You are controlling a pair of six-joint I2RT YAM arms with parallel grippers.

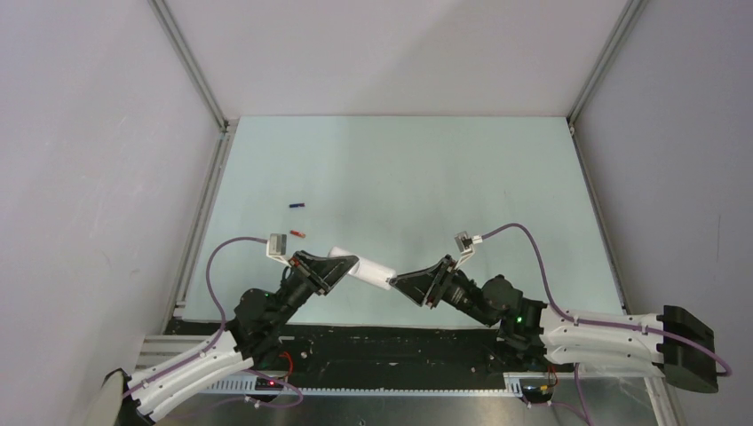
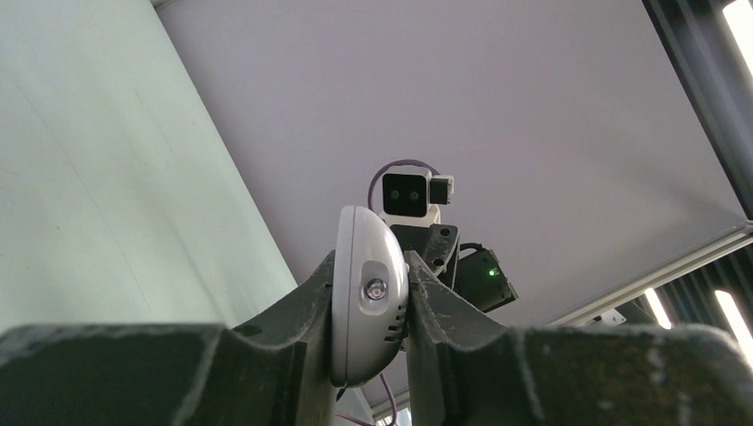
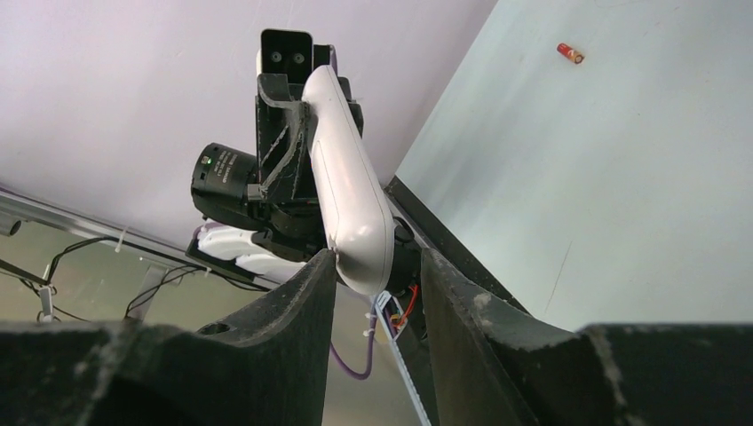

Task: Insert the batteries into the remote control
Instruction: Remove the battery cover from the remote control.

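The white remote control [image 1: 366, 269] hangs above the table between the two arms. My left gripper [image 1: 348, 265] is shut on its left end; in the left wrist view both fingers press the remote control [image 2: 371, 293] from either side. My right gripper [image 3: 377, 262] is open around the opposite rounded end of the remote control [image 3: 351, 195]: one finger touches it, and a gap shows on the other side. The red-orange battery [image 1: 298, 233] and the dark blue battery [image 1: 297, 206] lie on the table beyond the left arm. The red-orange battery [image 3: 570, 53] also shows in the right wrist view.
The pale green table [image 1: 426, 177] is boxed in by grey walls with aluminium rails [image 1: 191, 62] at the corners. A black strip [image 1: 391, 342] runs along the near edge by the arm bases.
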